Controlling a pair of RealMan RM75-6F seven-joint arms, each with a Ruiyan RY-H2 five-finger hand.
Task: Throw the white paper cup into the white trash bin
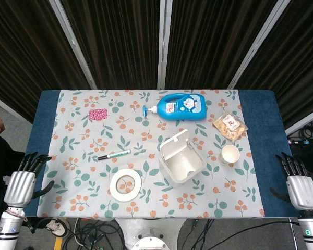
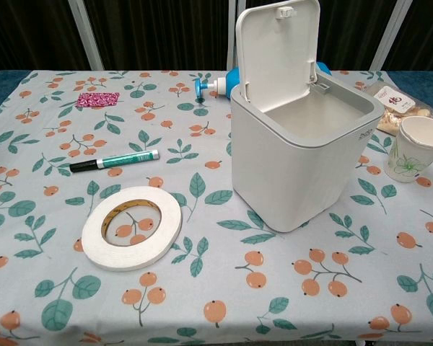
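The white paper cup (image 1: 230,154) (image 2: 416,149) stands upright on the floral cloth, just right of the white trash bin (image 1: 183,164) (image 2: 303,162). The bin's lid is flipped up and its inside looks empty. My left hand (image 1: 22,185) hangs off the table's front left corner, fingers apart, holding nothing. My right hand (image 1: 298,186) hangs off the front right corner, also with fingers apart and empty, well to the right of the cup. Neither hand shows in the chest view.
A tape roll (image 1: 125,184) (image 2: 132,226) lies front centre, a green marker (image 1: 113,154) (image 2: 114,161) behind it. A blue bottle (image 1: 179,107) lies at the back, a snack bag (image 1: 230,126) behind the cup, a pink packet (image 1: 98,114) back left.
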